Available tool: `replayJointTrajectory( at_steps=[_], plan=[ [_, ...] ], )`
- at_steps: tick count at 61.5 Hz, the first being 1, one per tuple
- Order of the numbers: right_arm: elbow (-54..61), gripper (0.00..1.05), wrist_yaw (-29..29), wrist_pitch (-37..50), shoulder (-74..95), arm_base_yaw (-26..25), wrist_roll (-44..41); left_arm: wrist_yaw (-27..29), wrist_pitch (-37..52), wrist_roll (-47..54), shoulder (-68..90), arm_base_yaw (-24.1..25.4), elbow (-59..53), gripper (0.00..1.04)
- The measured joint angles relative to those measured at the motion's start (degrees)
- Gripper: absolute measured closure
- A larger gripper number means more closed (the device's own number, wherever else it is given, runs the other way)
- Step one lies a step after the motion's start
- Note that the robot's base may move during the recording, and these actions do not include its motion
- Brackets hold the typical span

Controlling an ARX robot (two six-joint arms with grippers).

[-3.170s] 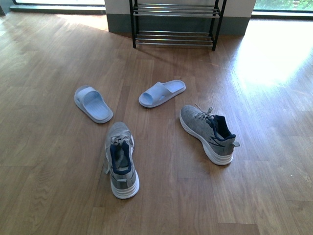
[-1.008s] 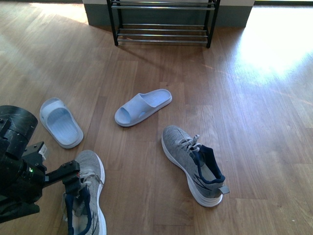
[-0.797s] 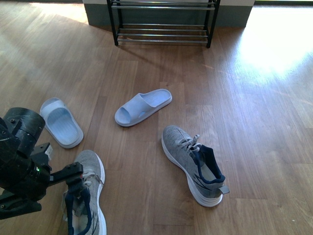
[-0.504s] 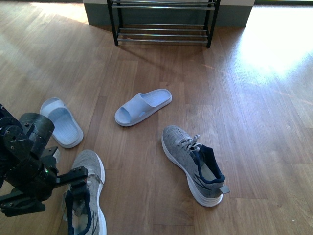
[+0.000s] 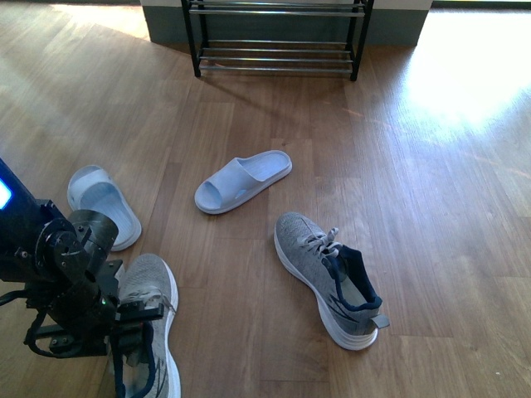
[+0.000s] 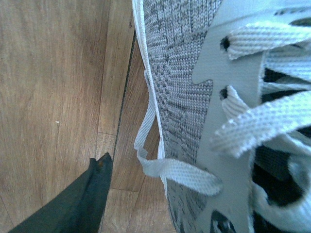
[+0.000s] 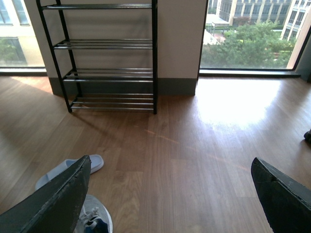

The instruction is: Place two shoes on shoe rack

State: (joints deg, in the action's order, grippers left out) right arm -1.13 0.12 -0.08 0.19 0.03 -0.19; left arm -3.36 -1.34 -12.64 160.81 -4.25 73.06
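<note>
Sunlight is falling on a wooden plank floor. The shoe rack, a black frame with thin shiny rods, is standing by the far wall. Since a moment ago the left arm is sitting lower over the near grey knit shoe. The other shoe and the pale slippers are lying unmoved on the floor, well apart from the rack. Only one of the left fingers is showing, beside the white sole, so I cannot tell their spread. The right fingers are standing wide apart.

L arm hides part of near shoe; shoe rack top cropped.
</note>
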Motion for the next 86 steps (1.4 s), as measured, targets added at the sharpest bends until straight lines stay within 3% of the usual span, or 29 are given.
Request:
replayJointTrajectory(
  at_steps=[15, 38, 64, 77, 86],
  plan=[
    [0.00, 0.09, 0.00, 0.00, 0.00, 0.00, -0.02, 1.57, 2.29, 0.44, -0.57, -0.33, -1.03, 1.04],
    [0.00, 0.09, 0.00, 0.00, 0.00, 0.00, 0.00, 3.56, 12.24, -2.01, -15.93, 1.42, -14.05, 1.03],
    [0.00, 0.09, 0.00, 0.00, 0.00, 0.00, -0.02, 14.99, 25.79, -1.90, -50.07, 3.65, -39.36, 1.03],
    [0.00, 0.09, 0.00, 0.00, 0.00, 0.00, 0.00, 21.14, 23.69, -1.62, -72.50, 2.23, -52.26, 1.03],
    [0.00, 0.09, 0.00, 0.00, 0.00, 0.00, 0.00, 30.27, 9.60, -2.69, -99.62, -3.50, -61.68, 1.03]
  ],
)
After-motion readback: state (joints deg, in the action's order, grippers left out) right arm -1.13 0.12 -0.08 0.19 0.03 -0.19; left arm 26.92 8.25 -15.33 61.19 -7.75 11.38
